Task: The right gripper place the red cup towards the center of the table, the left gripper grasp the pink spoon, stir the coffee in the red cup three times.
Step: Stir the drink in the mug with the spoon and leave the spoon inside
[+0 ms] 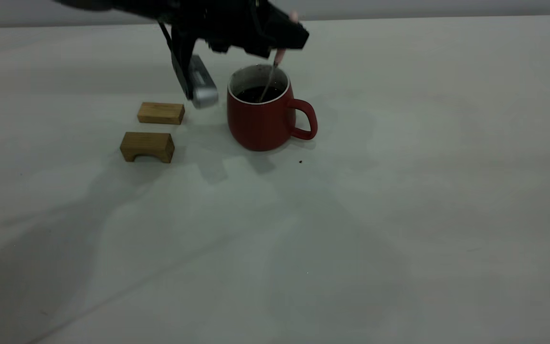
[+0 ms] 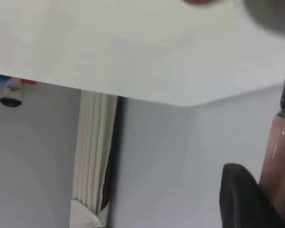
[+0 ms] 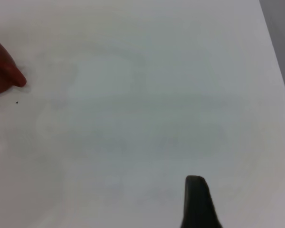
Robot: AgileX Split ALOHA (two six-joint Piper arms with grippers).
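The rounded dark red ceramic cup (image 1: 263, 119) with its white rim stands upright on the plain off-white table (image 1: 399, 215), loop handle pointing to the exterior view's right. Inside it, dark, nearly black coffee (image 1: 256, 94) sits well below the rim.

Directly above the cup hovers the black left gripper (image 1: 282, 45), its arm reaching in from the upper left of the exterior view. Its fingers are pinched on the slim spoon with the pale pink handle (image 1: 280, 56); the spoon hangs nearly upright, slightly tilted, and its grey metal neck runs down past the rim into the coffee. The left wrist view backs that up: pink handle (image 2: 275, 152) pressed against a dark finger (image 2: 242, 199), metal neck rising from it.

A silver-grey rectangular part (image 1: 202, 88) of the left arm hangs just beside the cup, on the side away from the handle. Farther out on that same side lie two small wooden blocks: a flat rectangular one (image 1: 161, 113) nearer the arm, and an arch-shaped one (image 1: 147, 146) nearer the camera, both well clear of the cup.

The right gripper (image 3: 197, 204) is out of the exterior view; its own camera shows one dark finger over bare table, well apart from the cup (image 3: 2, 71), whose red side and handle peek in at the edge. Spread or closed there, I cannot tell.

A tiny dark speck (image 1: 300, 162) lies on the table near the cup, below the handle.
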